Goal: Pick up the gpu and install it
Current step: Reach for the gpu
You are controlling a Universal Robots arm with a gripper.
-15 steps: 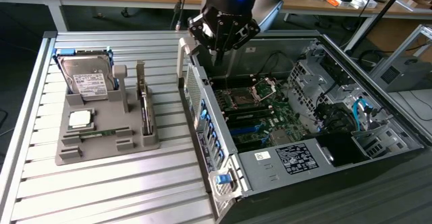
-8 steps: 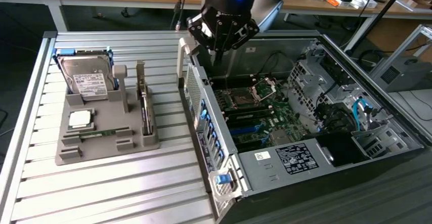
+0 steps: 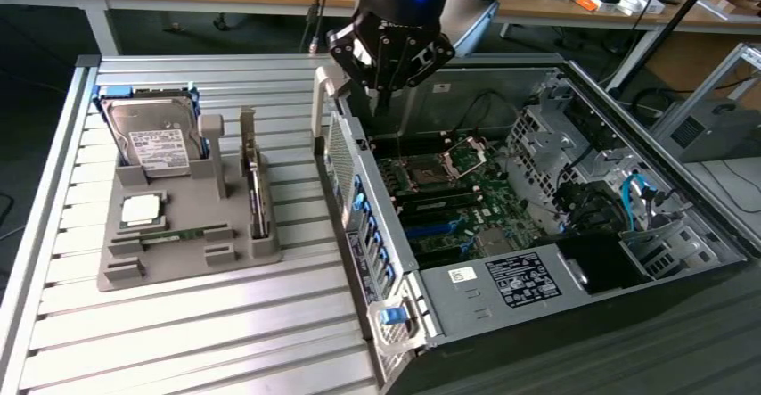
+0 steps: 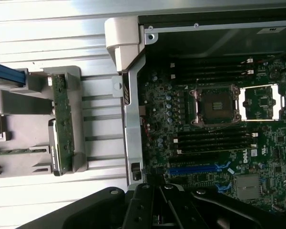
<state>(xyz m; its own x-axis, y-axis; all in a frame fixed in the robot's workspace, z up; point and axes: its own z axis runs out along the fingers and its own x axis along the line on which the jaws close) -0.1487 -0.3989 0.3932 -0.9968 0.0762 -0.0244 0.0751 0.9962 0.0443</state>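
Note:
The gpu (image 3: 253,184) is a thin green card with a silver end bracket. It stands on edge in a slot of the grey holder (image 3: 178,266) on the slatted table, and the wrist view shows the gpu (image 4: 62,121) edge-on. My gripper (image 3: 383,105) hangs over the back wall of the open computer case (image 3: 559,279), to the exterior view's right of the card and well apart from it. Its fingers are shut with nothing between them. The gripper's (image 4: 155,200) black linkage shows in the wrist view above the motherboard (image 4: 219,143).
The grey holder also carries a silver hard drive (image 3: 155,136), a processor chip (image 3: 142,208) and a narrow memory stick (image 3: 184,234). Inside the case are an open processor socket (image 4: 214,105), a blue card slot (image 4: 195,168) and a drive cage (image 3: 559,136). A desk with clutter (image 3: 618,3) stands behind.

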